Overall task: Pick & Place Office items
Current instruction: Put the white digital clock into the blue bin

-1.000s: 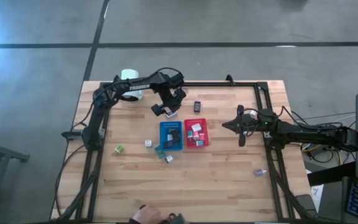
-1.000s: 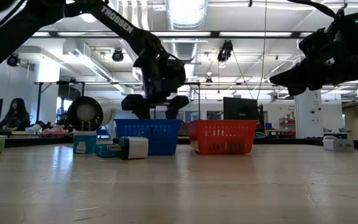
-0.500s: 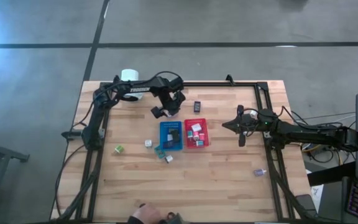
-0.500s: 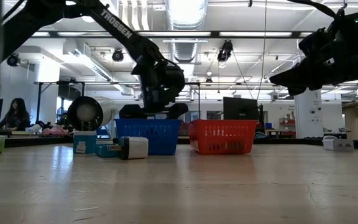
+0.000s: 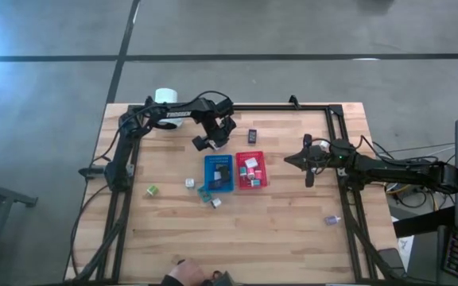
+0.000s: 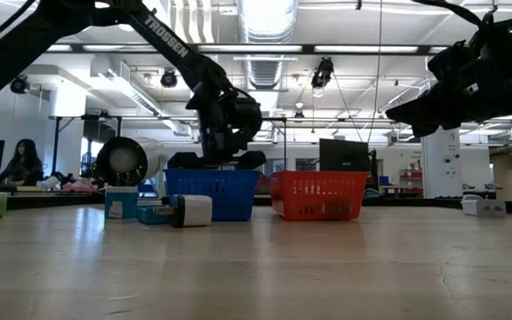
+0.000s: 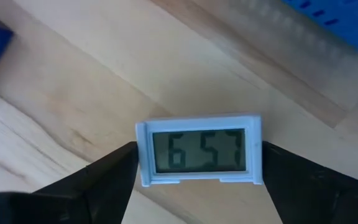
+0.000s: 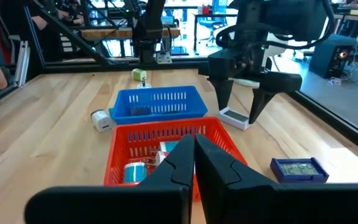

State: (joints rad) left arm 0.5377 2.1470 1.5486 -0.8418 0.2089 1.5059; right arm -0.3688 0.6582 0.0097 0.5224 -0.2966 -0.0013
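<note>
From above, the left gripper (image 5: 211, 144) hangs over the bare wood just behind the blue tray (image 5: 219, 172), its fingers spread wide; a small pale item lies under it, hard to make out from here; the red tray (image 5: 251, 170) sits touching the blue one on its right, both holding small mixed pieces; a dark blue item (image 5: 252, 136) lies on the table behind the red tray; a green block (image 5: 153, 191), a white block (image 5: 189, 183) and a teal and white pair (image 5: 211, 199) lie scattered left of and in front of the blue tray; the right gripper (image 5: 290, 160) waits to the right of the red tray, closed and empty.

At table height, the left gripper (image 6: 216, 160) sits low behind the blue tray (image 6: 212, 194), fingers apart; a white block (image 6: 191, 211) and teal pieces (image 6: 121, 203) stand in front of it.

From the left wrist, a small white digital clock (image 7: 198, 150) lies flat on the wood squarely between the two dark fingers (image 7: 107, 171); each finger stands just beside an end of it, and contact cannot be told.

From the right wrist, its own fingers (image 8: 180, 163) meet tip to tip above the red tray (image 8: 169, 155); beyond, the left gripper (image 8: 237, 111) straddles the white clock (image 8: 234, 117), and the dark blue item (image 8: 298, 168) lies apart.
</note>
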